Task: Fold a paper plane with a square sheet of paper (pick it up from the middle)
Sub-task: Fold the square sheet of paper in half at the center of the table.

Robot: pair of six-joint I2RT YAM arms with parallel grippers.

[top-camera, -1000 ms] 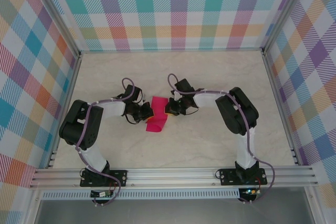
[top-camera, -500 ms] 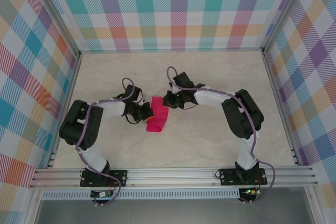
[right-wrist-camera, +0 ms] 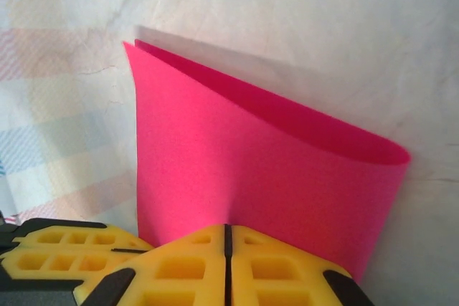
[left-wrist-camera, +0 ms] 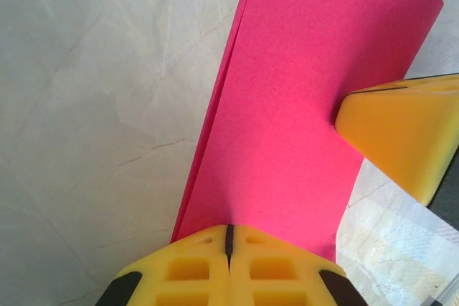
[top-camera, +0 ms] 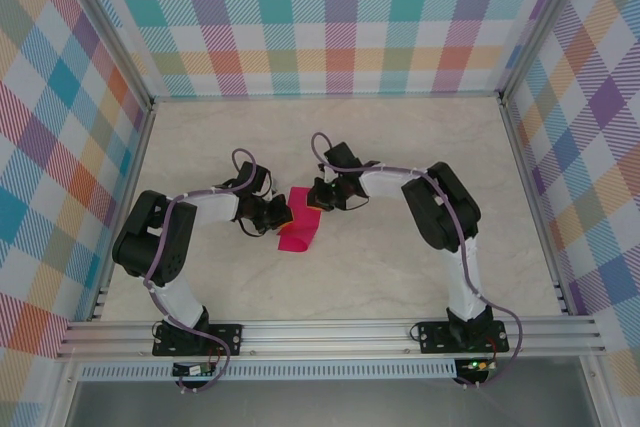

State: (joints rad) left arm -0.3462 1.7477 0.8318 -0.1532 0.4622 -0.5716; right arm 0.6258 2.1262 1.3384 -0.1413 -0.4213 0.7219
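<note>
Two layers of paper (left-wrist-camera: 301,91), loosely doubled, extend ahead of the left gripper (left-wrist-camera: 229,238) and right gripper (right-wrist-camera: 226,234), the left clamped on an edge, the right sliding over the paper. It looks light, floppy and easily torn, so hold it gently near the edges.

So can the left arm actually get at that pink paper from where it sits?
Very likely yes: the left pincer looks shut on one edge of the folded pink paper, the right pincer slides shut over the paper, and nothing blocks either.
</note>
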